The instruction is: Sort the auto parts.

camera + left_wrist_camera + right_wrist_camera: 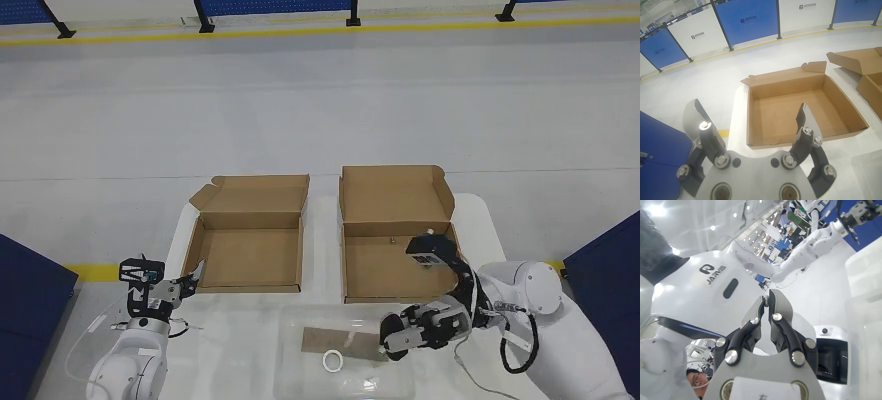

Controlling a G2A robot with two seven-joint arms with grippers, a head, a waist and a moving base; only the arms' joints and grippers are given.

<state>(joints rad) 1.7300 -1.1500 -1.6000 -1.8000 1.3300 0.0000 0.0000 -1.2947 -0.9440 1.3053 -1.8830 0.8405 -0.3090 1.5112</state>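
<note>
My right gripper (766,300) is shut on a small metal bolt (766,301), pinched at its fingertips. From above, that right gripper (387,346) hovers over the right part of a clear plastic bin (290,335). In the bin lie a white ring (333,361) and a flat brown sheet (335,340). My left gripper (749,105) is open with nothing in it, just off the near left corner of the left cardboard box (800,109). In the top view the left gripper (190,276) sits beside that box (250,250).
A second open cardboard box (395,255) stands to the right of the first, behind the bin, and its corner shows in the left wrist view (869,89). Both boxes have raised back flaps. The white table (320,300) ends close to the boxes' outer sides.
</note>
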